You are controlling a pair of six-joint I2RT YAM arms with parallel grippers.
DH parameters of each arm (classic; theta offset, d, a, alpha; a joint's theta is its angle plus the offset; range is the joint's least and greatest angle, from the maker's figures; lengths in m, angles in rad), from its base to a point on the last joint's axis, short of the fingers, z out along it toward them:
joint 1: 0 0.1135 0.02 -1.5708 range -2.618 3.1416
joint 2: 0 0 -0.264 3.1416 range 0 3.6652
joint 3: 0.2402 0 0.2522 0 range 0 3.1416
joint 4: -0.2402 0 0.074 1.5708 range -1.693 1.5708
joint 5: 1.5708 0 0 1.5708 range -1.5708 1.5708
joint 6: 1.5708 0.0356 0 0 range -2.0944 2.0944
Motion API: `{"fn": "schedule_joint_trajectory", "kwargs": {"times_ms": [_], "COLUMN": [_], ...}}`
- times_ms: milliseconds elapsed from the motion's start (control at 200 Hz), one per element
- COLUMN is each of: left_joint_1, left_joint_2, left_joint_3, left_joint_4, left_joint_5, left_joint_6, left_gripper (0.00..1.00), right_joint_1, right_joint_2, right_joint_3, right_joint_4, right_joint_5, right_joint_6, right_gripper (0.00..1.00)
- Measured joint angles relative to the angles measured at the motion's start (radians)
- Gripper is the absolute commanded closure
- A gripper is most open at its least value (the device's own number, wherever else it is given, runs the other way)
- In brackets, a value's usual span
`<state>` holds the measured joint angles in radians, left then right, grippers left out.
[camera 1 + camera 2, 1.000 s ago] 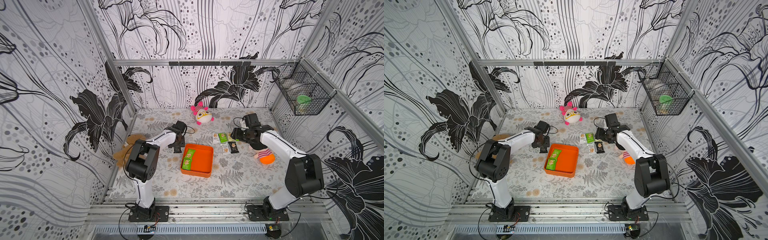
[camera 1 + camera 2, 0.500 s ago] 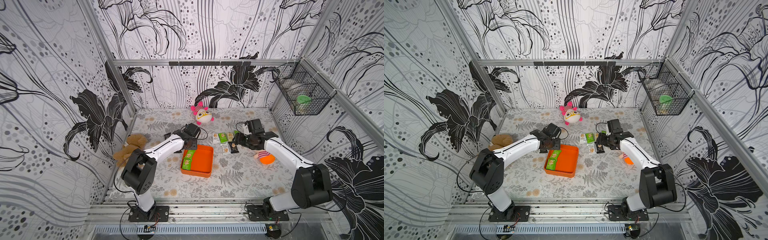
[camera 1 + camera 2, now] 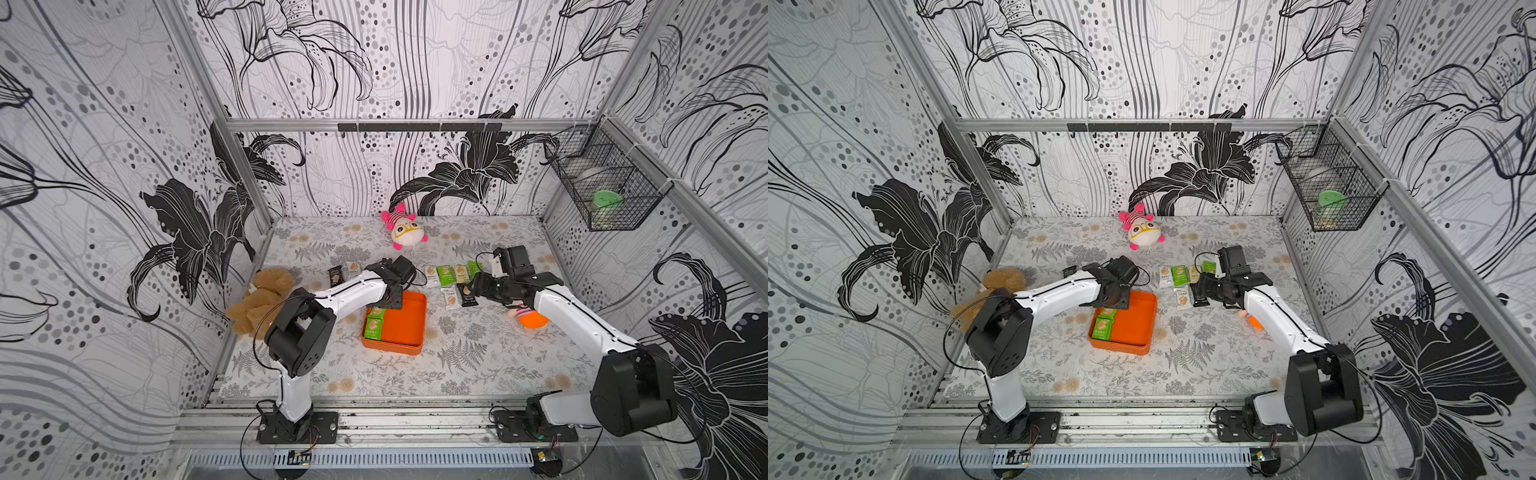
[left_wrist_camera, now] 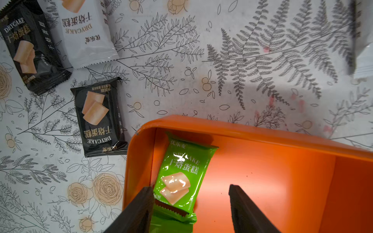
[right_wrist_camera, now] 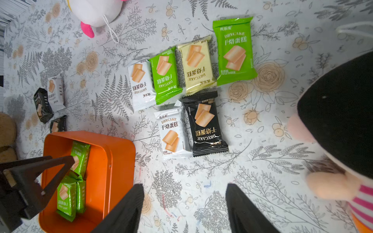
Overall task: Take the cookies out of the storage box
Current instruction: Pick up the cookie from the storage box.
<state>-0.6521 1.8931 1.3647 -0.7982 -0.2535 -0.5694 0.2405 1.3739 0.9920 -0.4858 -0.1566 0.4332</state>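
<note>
Left claw (image 4: 189,186) has swung over the orange storage box (image 4: 242,129), spread above glossy green cookies (image 4: 181,171); right claw (image 5: 184,184) spread, empty.

Snack wrappers printed DRYCAKE, with the Chinese 干烙蛋糕 and the small brand mark 优乐麦. Left wrist view: readable on the boxed green packet (image 4: 181,173) inside the storage box (image 4: 262,137), and on a black packet (image 4: 100,117) and a white packet (image 4: 84,32) outside it. Right wrist view: same print on a loose green packet (image 5: 234,50) and a pale yellow packet (image 5: 196,64); the finer lines are too blurred to read
</note>
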Motion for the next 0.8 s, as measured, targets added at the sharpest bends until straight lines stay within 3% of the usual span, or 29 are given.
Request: {"fn": "schedule_joint_trajectory", "kwargs": {"times_ms": [411,801], "left_joint_1": [0.000,0.000], "left_joint_2": [0.122,0.133], "left_joint_3": [0.048,0.064], "left_joint_4": [-0.007,-0.018], "left_joint_5": [-0.027,-0.052], "left_joint_6": [0.013,0.035], "left_gripper": [0.36,0.36], "right_joint_1": [0.000,0.000], "right_joint_2": [0.013,0.045], "right_joint_3": [0.019,0.041], "right_joint_4": [-0.016,-0.031], "right_joint_5": [0.023,0.034], "right_joint_6": [-0.008,-0.011], "right_gripper": [0.30,0.30]}}
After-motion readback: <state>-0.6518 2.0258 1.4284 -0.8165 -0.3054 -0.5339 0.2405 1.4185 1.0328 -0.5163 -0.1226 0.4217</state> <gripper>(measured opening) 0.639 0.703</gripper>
